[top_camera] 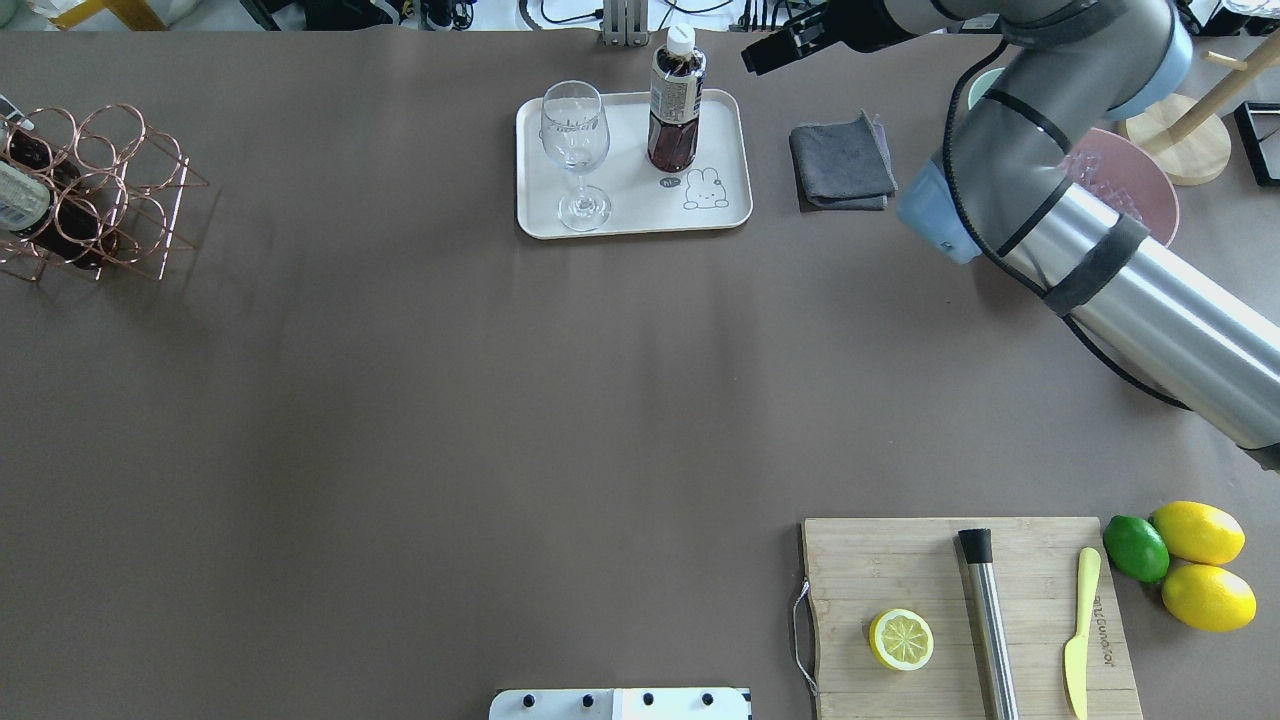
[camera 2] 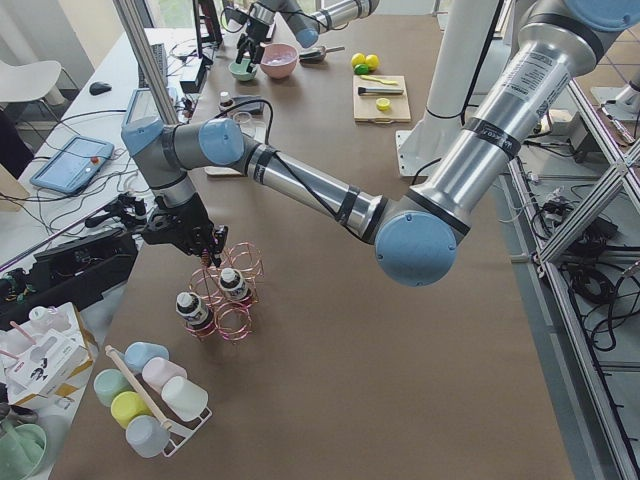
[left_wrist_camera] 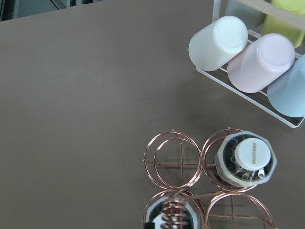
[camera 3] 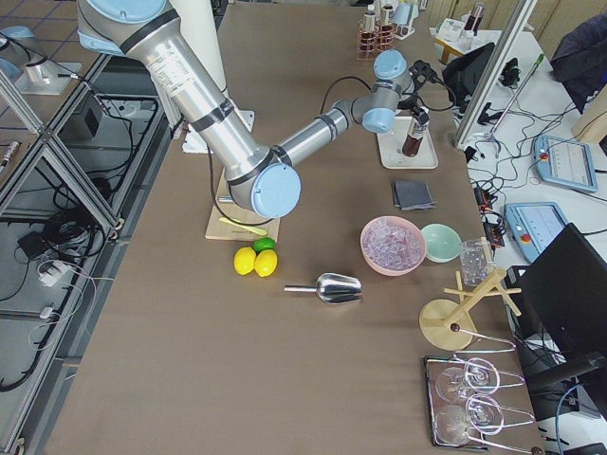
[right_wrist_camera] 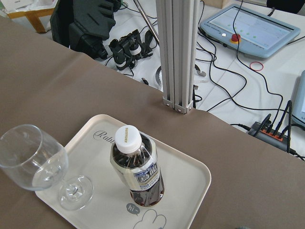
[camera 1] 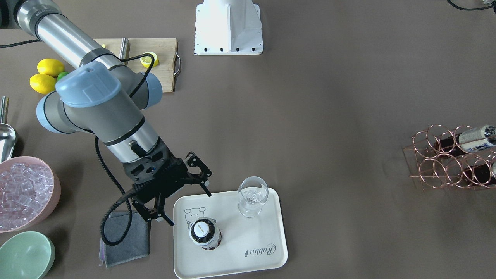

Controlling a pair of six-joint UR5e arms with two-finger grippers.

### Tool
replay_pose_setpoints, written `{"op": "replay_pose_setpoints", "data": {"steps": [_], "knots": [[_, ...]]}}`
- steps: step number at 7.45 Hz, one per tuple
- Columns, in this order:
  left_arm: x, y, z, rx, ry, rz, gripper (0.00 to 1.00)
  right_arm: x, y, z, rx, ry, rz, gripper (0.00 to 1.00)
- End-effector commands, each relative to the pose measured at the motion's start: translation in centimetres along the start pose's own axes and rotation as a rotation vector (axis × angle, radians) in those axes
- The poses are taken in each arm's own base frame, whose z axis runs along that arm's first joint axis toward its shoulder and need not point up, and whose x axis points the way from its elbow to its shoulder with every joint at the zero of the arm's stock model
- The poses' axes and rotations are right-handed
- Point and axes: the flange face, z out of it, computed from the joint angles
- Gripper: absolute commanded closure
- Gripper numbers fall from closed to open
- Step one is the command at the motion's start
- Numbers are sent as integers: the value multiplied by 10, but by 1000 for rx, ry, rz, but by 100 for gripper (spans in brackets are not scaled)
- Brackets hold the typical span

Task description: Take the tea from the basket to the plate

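front view: right claw (camera 1: 190, 208) spread wide and empty, at the tray (camera 1: 248, 236)'s bear-drawing corner; tea bottle (camera 1: 204, 233) upright on the tray, just beside the lower finger, not touching; wine glass (camera 1: 252, 195) at the tray's next edge, apart from the bottle
overhead view: tray at the table's far edge; wire basket (top_camera: 95, 190) at the far left corner, well apart; the right arm is much the nearer to the tray
left-end view: left claw (camera 2: 185, 235) hangs over the basket's handle; cannot tell whether its fingers are apart or together
right-end view: too small to add anything about the right claw
left wrist view: looks straight down on the ring cells; one other bottle (left_wrist_camera: 245, 160) cap-up in a cell; a second half hidden under the coiled handle; the other cells in view empty; a black fingertip just shows at the bottom edge, beside the handle
right wrist view: tea bottle's long axis vertical, between the rabbit drawing and the script; no finger shows
judgement: the tea looks delivered; the claw need only back off sideways, away from bottle and glass; a careless finger could tip the bottle
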Motion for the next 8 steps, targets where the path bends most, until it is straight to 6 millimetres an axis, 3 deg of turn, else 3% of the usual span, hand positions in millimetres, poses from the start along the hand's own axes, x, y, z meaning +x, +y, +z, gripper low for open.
{"op": "replay_pose_setpoints", "data": {"steps": [1,2,4,5,8], "knots": [[6,-6,9,56,30,-37,2,32,9,-63,-82,17,52,0],[6,-4,8,55,34,-33,2,57,29,-94,-126,35,68,0],[9,7,-1,49,25,-34,2,112,95,-156,-287,90,202,0],[11,12,-9,48,21,-38,2,147,127,-168,-371,146,277,0],[15,31,-42,45,27,-50,2,277,259,-242,-569,239,447,0]]}}
